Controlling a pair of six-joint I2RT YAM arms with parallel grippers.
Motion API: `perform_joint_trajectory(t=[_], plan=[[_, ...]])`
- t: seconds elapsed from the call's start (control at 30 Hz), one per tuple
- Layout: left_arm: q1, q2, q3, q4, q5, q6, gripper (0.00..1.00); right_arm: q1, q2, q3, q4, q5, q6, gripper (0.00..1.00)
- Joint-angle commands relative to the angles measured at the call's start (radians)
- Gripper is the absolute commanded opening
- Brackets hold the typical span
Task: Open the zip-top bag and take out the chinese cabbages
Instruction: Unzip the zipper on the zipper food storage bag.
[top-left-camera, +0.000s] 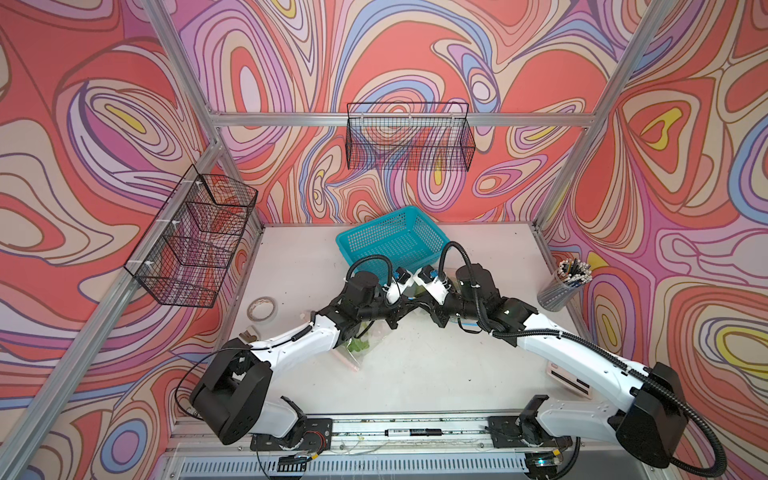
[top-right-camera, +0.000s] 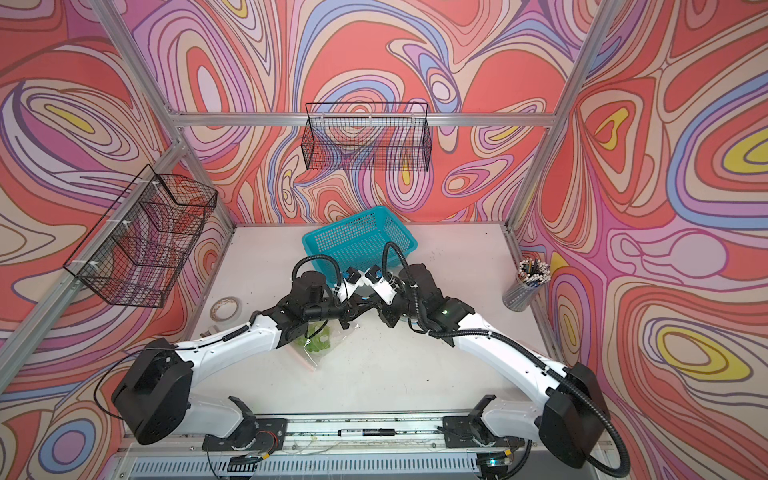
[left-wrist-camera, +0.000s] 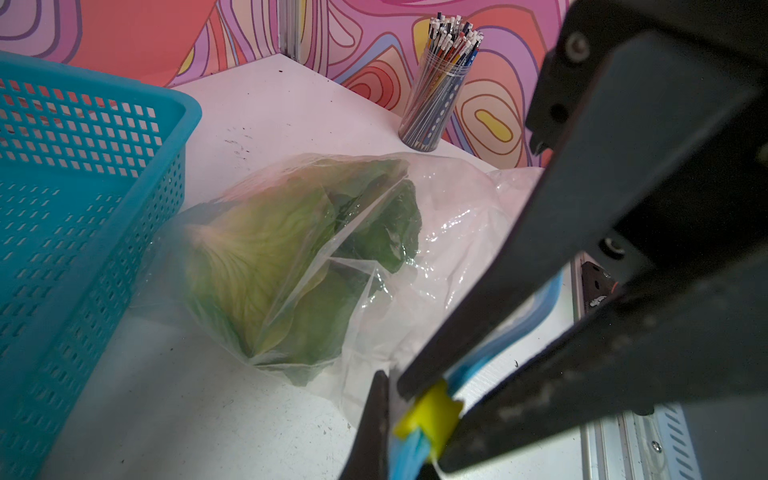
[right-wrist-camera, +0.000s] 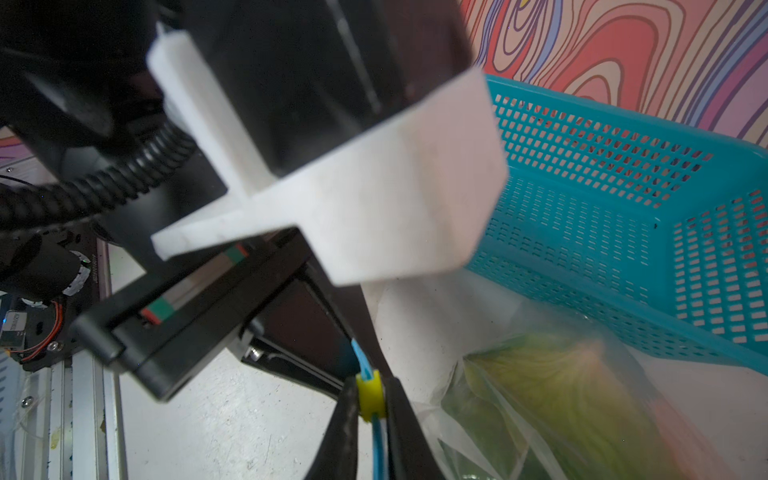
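My 2 grippers meet at mid-table, just near of the teal basket (left-wrist-camera: 104, 199), both on the mouth of the zip-top bag (left-wrist-camera: 457, 216).

The left gripper (left-wrist-camera: 426, 409) is clamped flat on the blue zip track (left-wrist-camera: 482, 361), with the strip running up between its 2 fingers. The right gripper (right-wrist-camera: 371, 388) has its 2 fingers pressed on either side of the yellow slider (right-wrist-camera: 369, 394), which sits right at my left fingertips.

The bag's body slumps on the table (left-wrist-camera: 291, 104), right and far of that pinch, with its side against or just beside the basket's near wall. The chinese cabbages (left-wrist-camera: 266, 266) are inside it, a pale ribbed head toward the basket and darker leaves behind (I cannot count heads through the plastic).

What the next move turns on, as I judge it, is the track's long axis. It runs roughly left to right from my left fingers through the slider, and blue strip continues past the slider between my right fingers. So the right should draw the slider straight along that line, away from the left, which only anchors. A pull off that line would likely drag the bag rather than open it.
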Motion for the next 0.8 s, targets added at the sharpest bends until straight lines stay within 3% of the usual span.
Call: perform_joint_trajectory(t=[0.0, 0.17, 0.37, 0.77], plan=[[0.002, 0.003, 0.029, 0.008, 0.006, 0.007, 0.0, 0.003, 0.009, 0.02, 0.001, -0.017, -0.02, 0.1], [0.004, -0.001, 0.022, 0.026, 0.001, -0.004, 0.0, 0.003, 0.0, 0.012, -0.008, 0.014, -0.027, 0.02], [0.056, -0.029, -0.064, 0.205, 0.03, -0.105, 0.0, 0.003, -0.028, 0.0, -0.056, 0.086, -0.04, 0.01], [0.118, -0.074, -0.157, 0.366, 0.039, -0.192, 0.0, 0.003, -0.096, -0.018, -0.179, 0.23, -0.063, 0.01]])
